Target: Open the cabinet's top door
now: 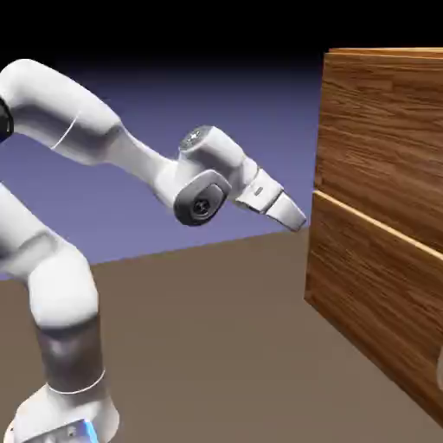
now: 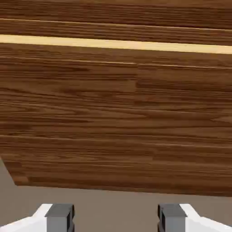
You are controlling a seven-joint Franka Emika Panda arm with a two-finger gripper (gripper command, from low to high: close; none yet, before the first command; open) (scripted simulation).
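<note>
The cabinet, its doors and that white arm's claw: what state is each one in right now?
cabinet: upright on the floor, nothing pulled out.
top door: shut; its handle is not in view.
lower panel: shut, below the pale seam.
gripper: open and empty, pointing at the cabinet front, close to the seam but apart from it.

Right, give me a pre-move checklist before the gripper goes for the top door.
1. Gripper open: ok, fingertips stand wide apart in the hand view.
2. Nothing held: ok, the gap between them is bare.
3. Clear of the cabinet: ok, a gap shows in the exterior view.
4. Top door shut: ok, flush above the pale seam.
5. Handle located: not ok, it shows in neither view.
6. Aimed at the top door: cannot tell; the hand view shows mostly the panel below the seam.
</note>
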